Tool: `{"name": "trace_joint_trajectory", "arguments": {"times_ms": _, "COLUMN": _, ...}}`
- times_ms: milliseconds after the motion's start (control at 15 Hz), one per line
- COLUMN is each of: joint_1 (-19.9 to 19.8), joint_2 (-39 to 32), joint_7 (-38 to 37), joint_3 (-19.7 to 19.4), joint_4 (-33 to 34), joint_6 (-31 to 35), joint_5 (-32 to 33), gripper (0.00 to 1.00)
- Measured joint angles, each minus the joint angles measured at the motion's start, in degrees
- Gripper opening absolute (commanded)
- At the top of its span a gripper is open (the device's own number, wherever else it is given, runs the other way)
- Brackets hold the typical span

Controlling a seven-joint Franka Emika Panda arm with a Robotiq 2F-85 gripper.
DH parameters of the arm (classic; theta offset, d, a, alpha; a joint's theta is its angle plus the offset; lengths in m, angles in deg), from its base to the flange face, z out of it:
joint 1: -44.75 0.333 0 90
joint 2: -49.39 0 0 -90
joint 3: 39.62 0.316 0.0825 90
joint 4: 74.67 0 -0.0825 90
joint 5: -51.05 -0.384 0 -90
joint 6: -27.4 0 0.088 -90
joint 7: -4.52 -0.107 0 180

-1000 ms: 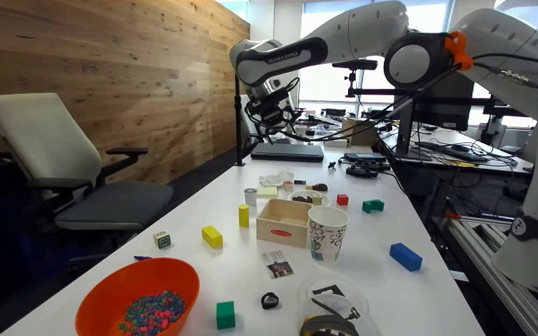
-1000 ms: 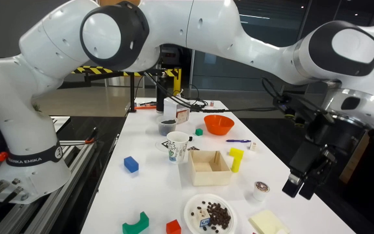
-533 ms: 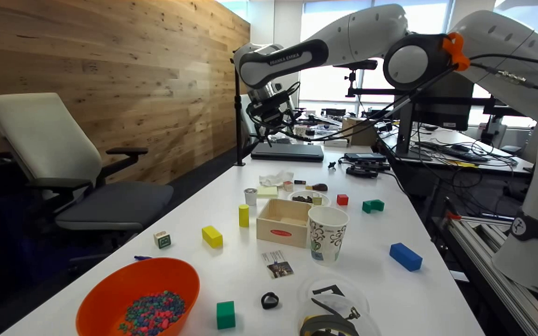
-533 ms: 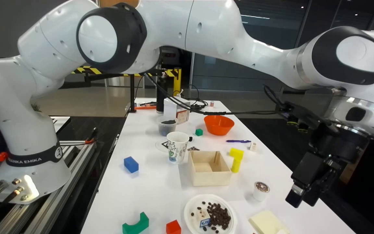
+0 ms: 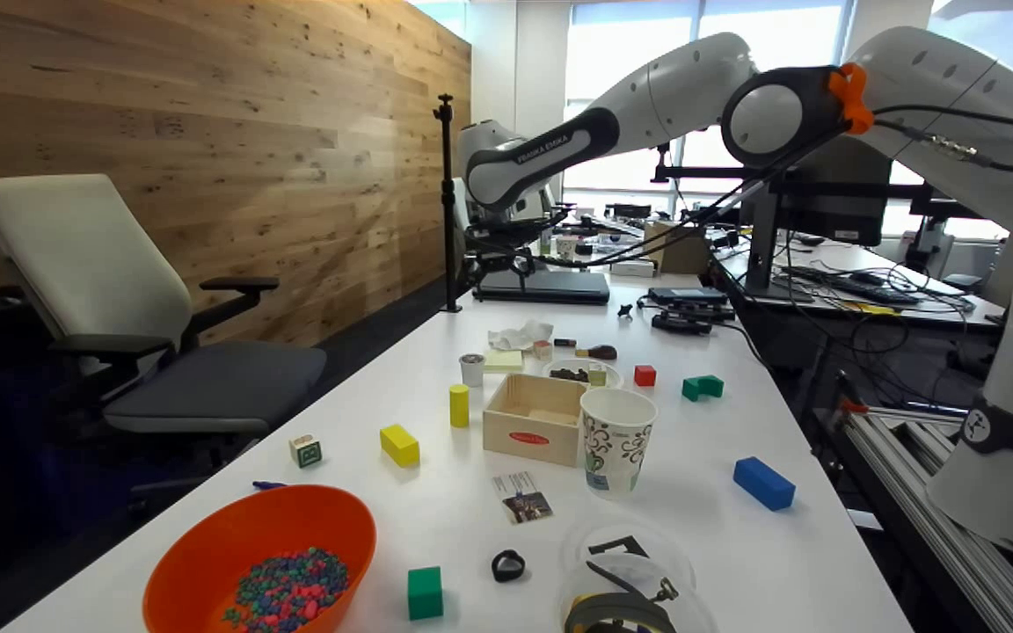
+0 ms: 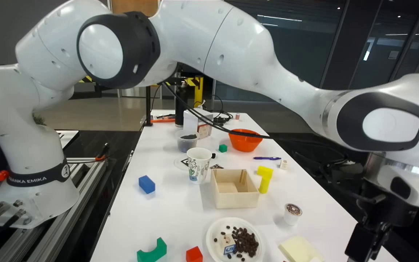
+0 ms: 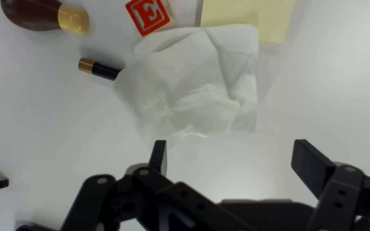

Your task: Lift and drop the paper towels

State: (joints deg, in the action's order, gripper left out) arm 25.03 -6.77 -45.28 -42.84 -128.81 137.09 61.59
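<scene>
The paper towel [image 7: 198, 83] is a crumpled white sheet lying on the table. In an exterior view the paper towel [image 5: 520, 337] lies at the far part of the table, beyond the yellow note pad [image 5: 503, 361]. My gripper [image 7: 230, 150] is open and empty, with its fingers wide apart. In the wrist view the towel lies ahead of the fingertips, its lower edge near the left finger; I see no contact. In an exterior view my gripper [image 5: 500, 280] hangs above the table's far end. In an exterior view my gripper [image 6: 364, 249] is cut off by the bottom edge.
Close to the towel are a letter block [image 7: 148, 14], a black-and-copper battery [image 7: 99, 69], a brown-handled tool [image 7: 43, 14] and the yellow notes [image 7: 247, 19]. A dark laptop [image 5: 542, 287] stands behind. A coffee pod [image 6: 292, 214] and plate of beans [image 6: 215, 233] are nearby.
My gripper has moved down toward the table, lower in both exterior views, and slightly right in one of them. The wrist has become more upright. The objects on the table have not moved.
</scene>
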Motion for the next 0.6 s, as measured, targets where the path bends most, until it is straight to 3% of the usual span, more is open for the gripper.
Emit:
{"name": "trace_joint_trajectory", "arguments": {"times_ms": 267, "joint_1": -3.98, "joint_2": 0.81, "joint_7": 4.31, "joint_3": 3.79, "joint_4": -5.33, "joint_6": 0.28, "joint_5": -3.41, "gripper": 1.00}}
{"name": "trace_joint_trajectory", "arguments": {"times_ms": 600, "joint_1": -7.09, "joint_2": 2.60, "joint_7": 6.05, "joint_3": 5.49, "joint_4": -11.64, "joint_6": 3.81, "joint_5": -3.60, "gripper": 1.00}}
